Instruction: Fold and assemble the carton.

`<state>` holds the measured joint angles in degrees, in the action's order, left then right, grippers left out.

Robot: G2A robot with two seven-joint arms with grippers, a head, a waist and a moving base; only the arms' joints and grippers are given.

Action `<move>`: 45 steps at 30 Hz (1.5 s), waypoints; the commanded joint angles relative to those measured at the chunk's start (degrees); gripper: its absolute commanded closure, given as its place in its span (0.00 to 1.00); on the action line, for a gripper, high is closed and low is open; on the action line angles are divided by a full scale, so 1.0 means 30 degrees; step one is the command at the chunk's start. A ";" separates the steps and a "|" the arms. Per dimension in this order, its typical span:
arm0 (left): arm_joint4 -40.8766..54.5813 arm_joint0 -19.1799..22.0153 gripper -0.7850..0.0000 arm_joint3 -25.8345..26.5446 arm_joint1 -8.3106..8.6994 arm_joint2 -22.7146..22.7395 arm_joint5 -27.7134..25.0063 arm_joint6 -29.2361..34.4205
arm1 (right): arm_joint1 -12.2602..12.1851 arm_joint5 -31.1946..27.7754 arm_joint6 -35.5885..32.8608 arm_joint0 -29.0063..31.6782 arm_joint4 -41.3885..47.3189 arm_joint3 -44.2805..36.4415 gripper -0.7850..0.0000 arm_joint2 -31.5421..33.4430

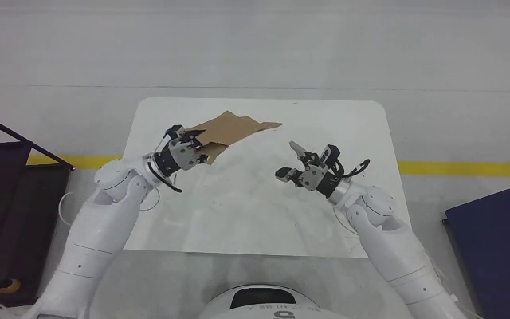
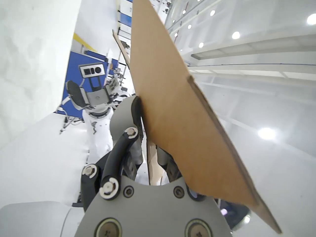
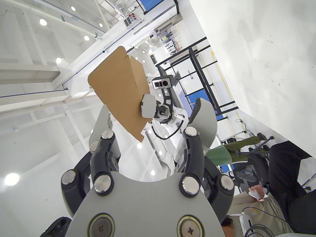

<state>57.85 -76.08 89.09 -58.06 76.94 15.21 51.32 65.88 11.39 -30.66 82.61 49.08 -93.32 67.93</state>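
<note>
A flat brown carton (image 1: pixel 233 127) is lifted at a tilt over the far left part of the white table (image 1: pixel 263 215). My left gripper (image 1: pixel 194 149) is shut on the carton's near left edge. In the left wrist view the carton (image 2: pixel 172 114) shows its broad face, aslant against one dark finger pad (image 2: pixel 136 109), and it partly hides the other finger. My right gripper (image 1: pixel 288 159) hovers open over the table's right half, a short way right of the carton, with nothing between its fingers (image 3: pixel 203 117). From the right wrist the carton (image 3: pixel 118 85) appears beyond them, apart from them.
A black rack (image 1: pixel 24 183) stands beside the table's left edge, and a blue mat (image 1: pixel 486 239) lies on the floor to the right. A yellow line (image 1: pixel 454 167) runs across the floor. The table's near half is bare.
</note>
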 commanded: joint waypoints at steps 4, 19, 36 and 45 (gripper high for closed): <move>0.6900 0.0571 1.00 -0.2583 -0.0342 0.0083 0.2728 0.3258 | 0.0039 -0.1100 -0.0077 0.0349 0.0231 -0.0264 0.00 0.0215; 1.4230 0.3605 1.00 -0.4610 -0.1712 -0.6009 1.0588 0.1998 | 0.0789 -0.3891 0.5742 -0.0714 -0.3429 0.0816 0.00 -0.1844; 1.2252 0.4900 1.00 -0.4796 -0.2194 -0.8744 0.9876 0.2707 | 0.1576 -0.6194 0.9007 -0.0788 -0.7651 0.0845 0.00 -0.4010; 1.1948 0.4773 1.00 -0.4873 -0.2113 -0.8885 0.9492 0.3093 | 0.1590 -0.7712 0.7776 0.0087 -0.6568 0.0185 0.00 -0.3141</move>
<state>93.72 -61.65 74.45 -64.46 50.23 43.77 60.52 70.64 -11.56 -6.69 82.67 28.62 -92.65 58.31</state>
